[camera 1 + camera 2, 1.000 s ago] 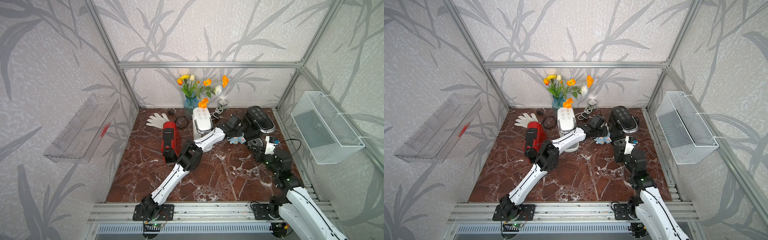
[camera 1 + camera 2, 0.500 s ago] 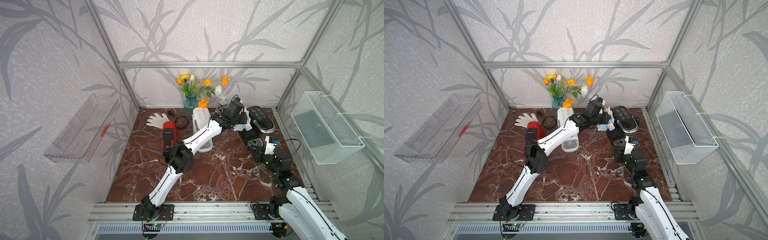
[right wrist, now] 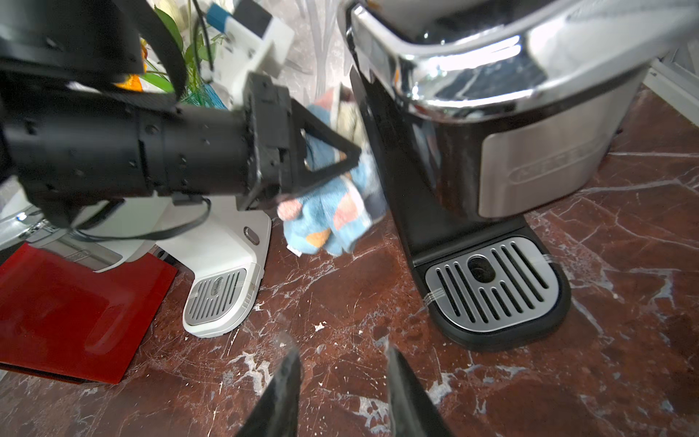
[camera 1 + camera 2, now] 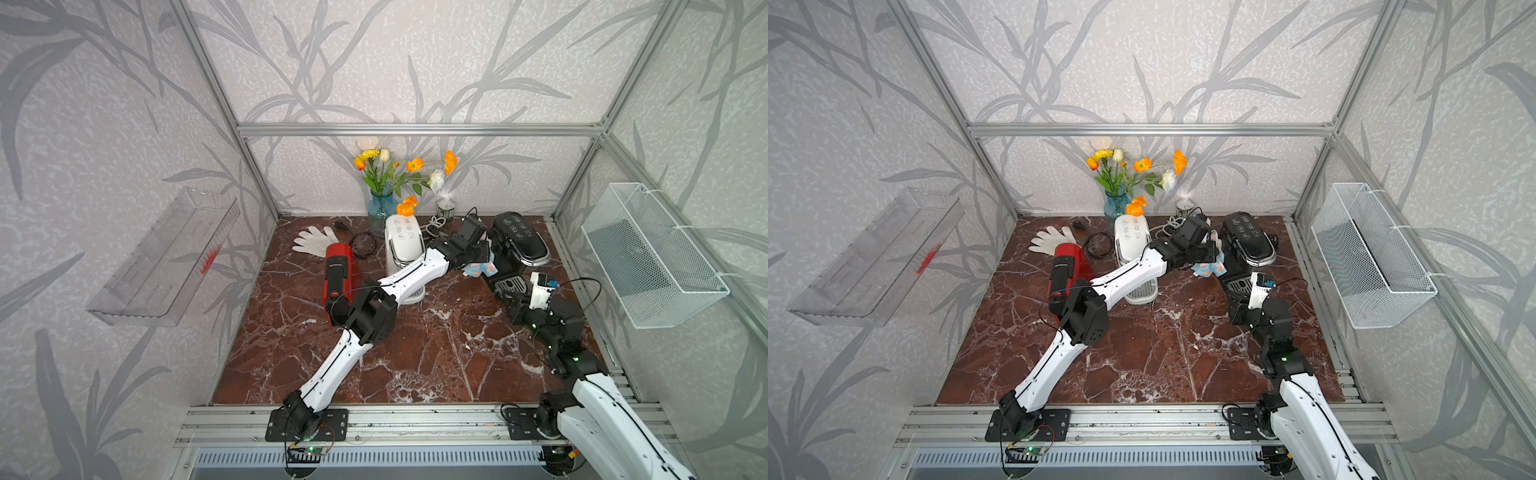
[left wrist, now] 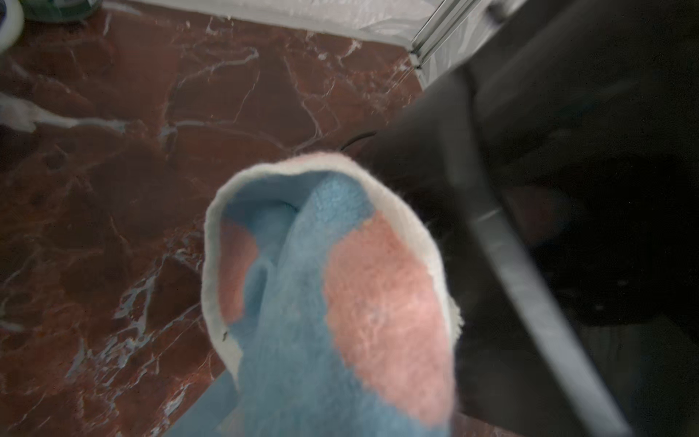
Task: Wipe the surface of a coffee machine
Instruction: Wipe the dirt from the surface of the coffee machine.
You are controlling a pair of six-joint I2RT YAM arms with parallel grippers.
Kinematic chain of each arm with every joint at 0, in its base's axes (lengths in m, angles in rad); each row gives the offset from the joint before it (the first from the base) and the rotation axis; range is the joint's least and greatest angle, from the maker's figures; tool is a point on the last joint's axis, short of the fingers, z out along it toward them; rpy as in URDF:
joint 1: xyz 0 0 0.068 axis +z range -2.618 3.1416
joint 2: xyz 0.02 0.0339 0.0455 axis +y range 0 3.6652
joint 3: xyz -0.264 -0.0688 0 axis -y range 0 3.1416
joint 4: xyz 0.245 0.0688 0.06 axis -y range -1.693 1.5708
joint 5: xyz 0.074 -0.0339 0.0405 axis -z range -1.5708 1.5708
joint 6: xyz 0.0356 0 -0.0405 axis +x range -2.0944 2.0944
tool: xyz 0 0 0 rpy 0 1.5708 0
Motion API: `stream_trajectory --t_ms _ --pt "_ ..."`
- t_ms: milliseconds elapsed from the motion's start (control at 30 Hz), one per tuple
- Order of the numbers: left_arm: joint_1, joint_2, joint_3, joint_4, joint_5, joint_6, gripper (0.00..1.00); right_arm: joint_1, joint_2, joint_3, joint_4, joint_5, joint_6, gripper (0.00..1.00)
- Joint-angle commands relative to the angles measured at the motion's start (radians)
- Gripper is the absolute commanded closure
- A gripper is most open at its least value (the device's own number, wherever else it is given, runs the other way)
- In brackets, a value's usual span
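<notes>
We're mid-wipe, we reckon: left jaws clamp the cloth [image 3: 329,215] to the side of the black coffee machine [image 4: 519,241] at the back right of the worktop [image 4: 415,353], right jaws sit apart and empty near its drip tray [image 3: 491,287], lid and front seemingly yet to do.

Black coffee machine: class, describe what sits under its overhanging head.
A silver slotted drip tray lies on the base of the black coffee machine, with no cup on it. The spout above is hidden by the machine's own overhang.

Cloth [image 4: 478,269] against coffee machine [image 4: 521,239], left side; smaller machine [image 4: 401,241] further left.
</notes>
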Motion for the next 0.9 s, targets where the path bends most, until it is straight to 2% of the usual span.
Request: stream_trajectory --t_ms 0,133,267,867 --pt "-0.001 0.036 -0.027 0.040 -0.011 -0.005 1.00 0.000 -0.009 -0.013 0.020 0.004 0.000 0.61" --pt "0.010 0.091 -0.015 0.028 0.012 -0.034 1.00 -0.001 -0.009 -0.013 0.019 0.004 0.000 0.61" --pt "0.013 0.089 -0.007 0.018 0.020 -0.037 1.00 0.000 -0.009 -0.012 0.019 0.005 0.001 0.61" --pt "0.001 -0.198 -0.037 0.026 0.009 0.054 1.00 -0.001 -0.001 -0.013 0.024 0.004 0.003 0.61"
